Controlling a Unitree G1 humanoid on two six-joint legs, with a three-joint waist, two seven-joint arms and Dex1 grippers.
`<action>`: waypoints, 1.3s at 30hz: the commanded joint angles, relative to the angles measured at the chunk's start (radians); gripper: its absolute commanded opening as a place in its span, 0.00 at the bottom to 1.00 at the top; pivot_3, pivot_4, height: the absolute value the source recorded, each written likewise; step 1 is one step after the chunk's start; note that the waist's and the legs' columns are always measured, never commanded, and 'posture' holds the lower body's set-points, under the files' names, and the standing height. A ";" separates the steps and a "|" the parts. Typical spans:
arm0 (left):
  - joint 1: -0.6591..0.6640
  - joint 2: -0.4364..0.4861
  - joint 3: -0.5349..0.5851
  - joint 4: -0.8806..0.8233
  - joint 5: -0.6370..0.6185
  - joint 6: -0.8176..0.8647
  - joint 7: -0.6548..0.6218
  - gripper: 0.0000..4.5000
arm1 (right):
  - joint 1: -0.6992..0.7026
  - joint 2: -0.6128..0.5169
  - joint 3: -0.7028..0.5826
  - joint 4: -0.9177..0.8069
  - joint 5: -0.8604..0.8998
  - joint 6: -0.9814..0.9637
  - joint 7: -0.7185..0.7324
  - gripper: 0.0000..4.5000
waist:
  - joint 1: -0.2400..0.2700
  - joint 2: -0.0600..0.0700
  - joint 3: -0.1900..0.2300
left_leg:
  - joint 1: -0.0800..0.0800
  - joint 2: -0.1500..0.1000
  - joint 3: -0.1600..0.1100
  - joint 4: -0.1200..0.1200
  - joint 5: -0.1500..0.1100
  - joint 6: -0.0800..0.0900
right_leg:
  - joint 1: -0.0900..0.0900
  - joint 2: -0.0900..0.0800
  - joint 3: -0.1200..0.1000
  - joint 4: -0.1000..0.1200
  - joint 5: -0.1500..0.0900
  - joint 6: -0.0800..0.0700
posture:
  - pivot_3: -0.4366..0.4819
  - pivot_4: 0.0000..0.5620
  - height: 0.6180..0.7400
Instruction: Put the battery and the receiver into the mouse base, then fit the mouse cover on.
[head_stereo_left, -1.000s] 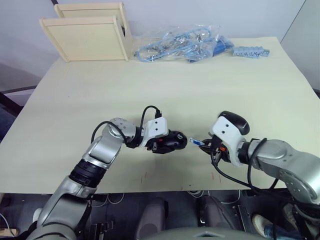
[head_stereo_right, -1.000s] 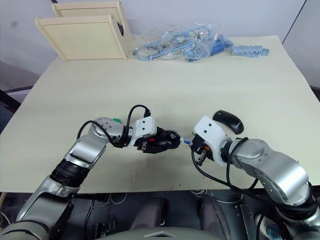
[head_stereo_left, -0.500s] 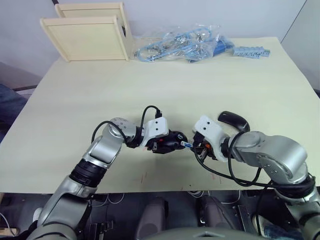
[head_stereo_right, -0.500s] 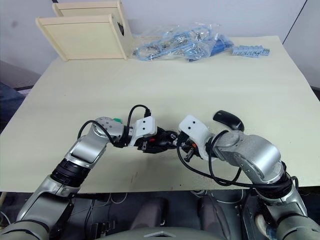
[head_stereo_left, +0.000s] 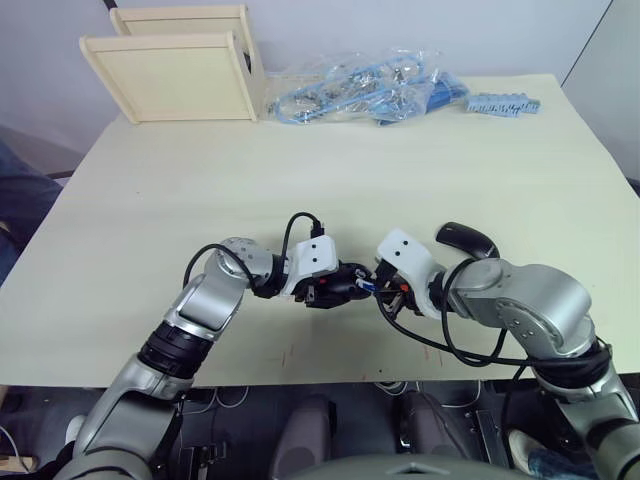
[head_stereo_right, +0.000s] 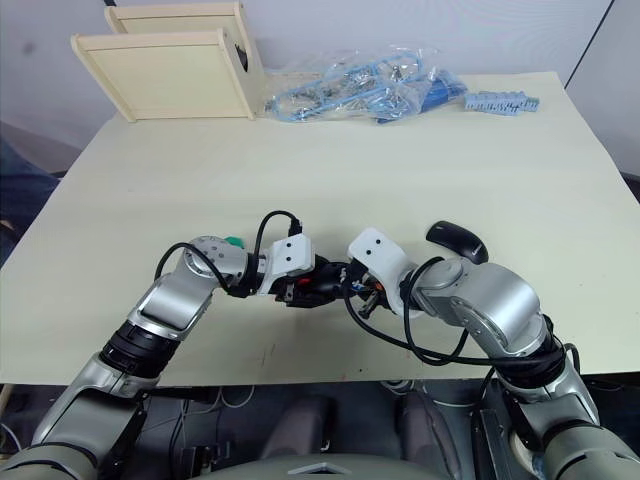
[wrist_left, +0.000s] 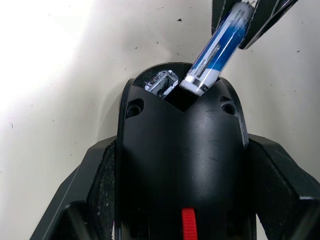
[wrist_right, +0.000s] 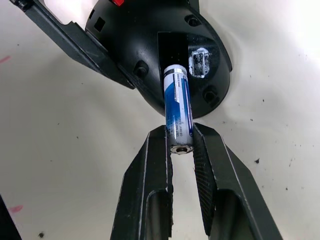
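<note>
L gripper (head_stereo_left: 322, 288) clamps mouse base (wrist_left: 181, 165) by its sides, bracing it w/ open bay facing R. R gripper (wrist_right: 180, 145) pinches battery (wrist_right: 177, 107) by tail end, nose already in bay mouth, so it can slide in. Mouse cover (head_stereo_left: 466, 238) waits on table (head_stereo_left: 150, 190), far R.

Left tool (wrist_left: 180, 200) and right tool (wrist_right: 180, 145) both clamped; tips nearly meeting.

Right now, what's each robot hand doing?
Left gripper: shut on the mouse base.
Right gripper: shut on the battery.
</note>
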 joint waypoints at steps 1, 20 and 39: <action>0.028 -0.007 -0.052 -0.007 0.012 0.017 -0.011 0.66 | -0.026 0.018 0.029 0.039 -0.003 0.007 -0.012 0.02 | 0.000 0.000 0.000 | 0.000 0.000 0.000 0.000 0.000 0.000 | 0.000 0.000 0.000 0.000 0.000 0.000 | 0.48 0.27 1.00; 0.037 -0.016 -0.055 -0.033 0.008 0.049 0.005 0.66 | -0.098 0.068 0.033 0.158 0.056 0.007 -0.075 0.02 | -0.001 0.001 -0.001 | 0.000 0.000 0.000 0.000 0.000 0.000 | 0.000 0.000 0.000 0.000 0.000 0.000 | 0.48 0.27 1.00; 0.047 -0.022 -0.050 -0.042 0.006 0.063 0.018 0.66 | -0.007 -0.063 -0.102 -0.070 0.161 -0.034 -0.032 0.97 | 0.004 0.003 -0.004 | -0.003 -0.001 -0.002 -0.001 0.000 0.000 | -0.001 -0.002 -0.001 -0.002 -0.001 0.001 | 0.48 0.27 1.00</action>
